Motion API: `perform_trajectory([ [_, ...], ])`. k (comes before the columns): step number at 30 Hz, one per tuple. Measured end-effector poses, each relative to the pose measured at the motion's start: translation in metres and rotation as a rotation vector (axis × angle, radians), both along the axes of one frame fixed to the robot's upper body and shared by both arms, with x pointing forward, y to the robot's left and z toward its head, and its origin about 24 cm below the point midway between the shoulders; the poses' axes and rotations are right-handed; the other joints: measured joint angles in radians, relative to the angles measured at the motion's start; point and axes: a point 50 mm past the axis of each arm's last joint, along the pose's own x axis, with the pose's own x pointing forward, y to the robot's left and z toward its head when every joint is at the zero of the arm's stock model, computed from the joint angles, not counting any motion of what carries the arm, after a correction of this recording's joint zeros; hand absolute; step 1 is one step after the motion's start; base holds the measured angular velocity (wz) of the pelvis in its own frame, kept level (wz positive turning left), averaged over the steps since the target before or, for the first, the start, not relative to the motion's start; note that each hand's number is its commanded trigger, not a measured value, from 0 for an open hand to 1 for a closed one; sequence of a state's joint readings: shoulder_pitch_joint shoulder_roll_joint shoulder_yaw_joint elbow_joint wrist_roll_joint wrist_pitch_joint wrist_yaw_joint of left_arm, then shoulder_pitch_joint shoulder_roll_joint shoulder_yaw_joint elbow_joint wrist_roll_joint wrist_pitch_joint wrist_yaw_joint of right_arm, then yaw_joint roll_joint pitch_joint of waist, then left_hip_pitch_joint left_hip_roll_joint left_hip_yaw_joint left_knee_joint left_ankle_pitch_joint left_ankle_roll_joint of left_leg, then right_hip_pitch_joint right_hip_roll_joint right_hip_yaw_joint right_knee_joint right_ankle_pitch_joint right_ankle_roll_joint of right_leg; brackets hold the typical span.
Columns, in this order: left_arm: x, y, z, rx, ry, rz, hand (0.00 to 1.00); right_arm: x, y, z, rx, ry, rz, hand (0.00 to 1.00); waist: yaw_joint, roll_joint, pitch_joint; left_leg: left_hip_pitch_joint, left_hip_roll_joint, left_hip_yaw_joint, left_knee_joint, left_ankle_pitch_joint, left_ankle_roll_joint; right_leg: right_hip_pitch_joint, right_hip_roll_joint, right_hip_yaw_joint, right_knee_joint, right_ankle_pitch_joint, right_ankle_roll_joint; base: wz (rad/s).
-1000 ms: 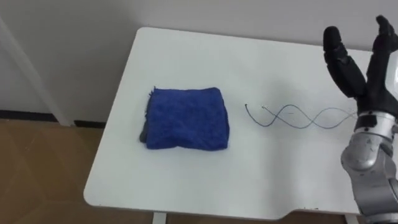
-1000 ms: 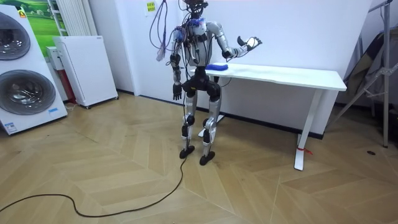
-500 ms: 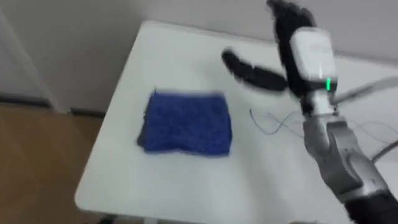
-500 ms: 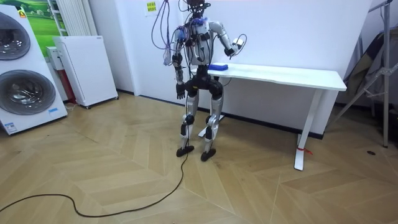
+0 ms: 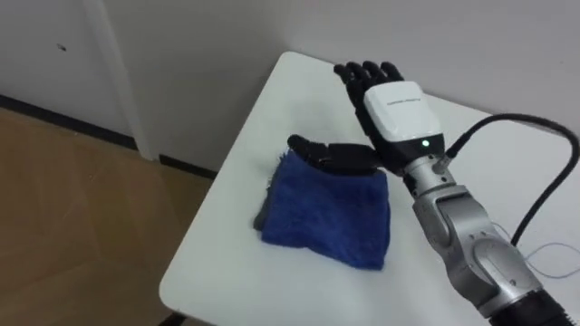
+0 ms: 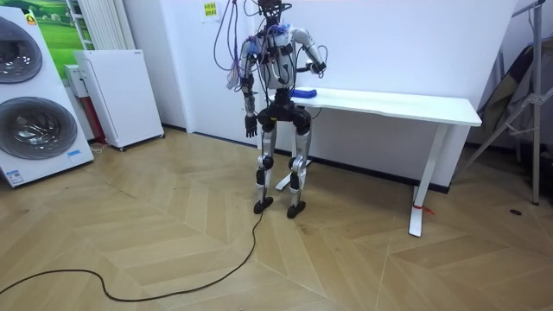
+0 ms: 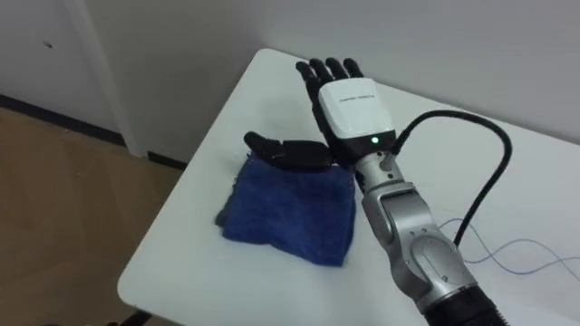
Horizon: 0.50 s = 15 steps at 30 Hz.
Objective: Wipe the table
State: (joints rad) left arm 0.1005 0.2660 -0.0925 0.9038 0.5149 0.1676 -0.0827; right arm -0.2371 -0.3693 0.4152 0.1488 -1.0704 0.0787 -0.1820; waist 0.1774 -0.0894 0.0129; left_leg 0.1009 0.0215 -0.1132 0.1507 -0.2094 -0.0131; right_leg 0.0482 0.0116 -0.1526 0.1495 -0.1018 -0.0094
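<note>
The blue cloth (image 5: 328, 217) lies folded into a thick square near the left end of the white surface (image 5: 234, 258), a little in from the front edge, with a darker bit showing at its left side. My right robot hand (image 5: 399, 113) is over the cloth's far edge, back turned up, fingers straight and spread toward the wall (image 5: 199, 54). The thumb is stretched out sideways across the top of the cloth. I cannot tell whether the thumb touches the fabric or hangs just above it, and nothing is pinched or gripped. My forearm runs back past the right side of the cloth toward the lower right. Further right on the surface, well apart from the cloth, a thin blue squiggle (image 7: 517, 246) lies on the white top.

In the room view I stand on the wooden floor (image 6: 173, 233) at the surface's left end, my left robot hand (image 6: 250, 130) hanging by my hip. Two washing machines (image 6: 30, 104) and a white cabinet (image 6: 117, 95) are against the wall on the room view's left.
</note>
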Motion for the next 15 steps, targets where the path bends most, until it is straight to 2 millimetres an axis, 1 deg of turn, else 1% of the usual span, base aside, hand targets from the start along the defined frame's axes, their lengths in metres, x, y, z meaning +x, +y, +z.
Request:
perform_trajectory([
  [3,0.0,-0.001,0.0,-0.012,0.002,-0.003,0.0,0.0,0.002,0.002,-0.002,0.0,0.009,0.0,-0.002,0.0,0.0002,-0.005,-0.002,0.008,0.001,0.0,0.0,-0.003,-0.002,0.0,0.0,-0.002,0.002,0.04],
  [5,0.0,-0.003,-0.002,-0.021,0.007,-0.009,0.0,-0.002,0.004,0.005,0.005,-0.009,0.019,0.0,-0.005,0.001,0.0002,-0.008,-0.001,0.024,0.002,0.0,0.0,-0.005,-0.004,-0.001,0.0,-0.002,0.002,-0.02],
  [9,-0.003,-0.005,-0.004,-0.024,0.031,-0.03,0.0,-0.009,0.01,0.004,0.015,-0.002,0.043,0.0,-0.012,0.002,0.0,-0.003,-0.002,0.028,0.005,0.0,0.002,0.002,-0.004,-0.001,0.0,-0.002,0.002,0.0],
  [10,-0.002,-0.007,-0.004,-0.025,0.033,-0.038,0.0,-0.011,0.013,0.003,0.013,0.0,0.057,0.0,-0.017,0.003,0.0004,-0.004,-0.002,0.028,0.01,-0.004,0.008,0.003,-0.003,0.0,0.0,-0.002,0.002,0.0],
  [12,0.001,-0.008,-0.004,-0.028,0.027,-0.041,0.0,-0.012,0.015,0.002,0.012,0.009,0.064,0.0,-0.014,0.004,0.0007,-0.005,-0.001,0.028,0.01,-0.015,0.025,0.002,0.0,0.004,0.001,-0.01,-0.001,-0.03],
  [13,0.002,-0.008,-0.004,-0.028,0.024,-0.042,0.0,-0.015,0.015,-0.002,0.009,0.027,0.063,0.0,-0.008,0.004,0.0006,-0.004,-0.002,0.03,0.012,-0.015,0.025,0.002,0.0,0.009,0.001,-0.012,-0.001,-0.05],
  [14,0.002,-0.008,-0.004,-0.028,0.024,-0.042,0.0,-0.018,0.015,-0.006,0.007,0.045,0.064,0.0,-0.005,0.003,-0.0025,-0.004,-0.002,0.031,0.013,-0.015,0.025,0.002,0.0,0.011,0.003,-0.012,-0.001,-0.05],
  [15,0.002,-0.008,-0.004,-0.028,0.025,-0.042,0.0,-0.019,0.015,-0.007,0.005,0.053,0.066,0.0,-0.005,0.003,-0.0024,-0.005,-0.002,0.031,0.013,-0.015,0.025,0.002,0.0,0.012,0.004,-0.012,-0.001,0.0],
])
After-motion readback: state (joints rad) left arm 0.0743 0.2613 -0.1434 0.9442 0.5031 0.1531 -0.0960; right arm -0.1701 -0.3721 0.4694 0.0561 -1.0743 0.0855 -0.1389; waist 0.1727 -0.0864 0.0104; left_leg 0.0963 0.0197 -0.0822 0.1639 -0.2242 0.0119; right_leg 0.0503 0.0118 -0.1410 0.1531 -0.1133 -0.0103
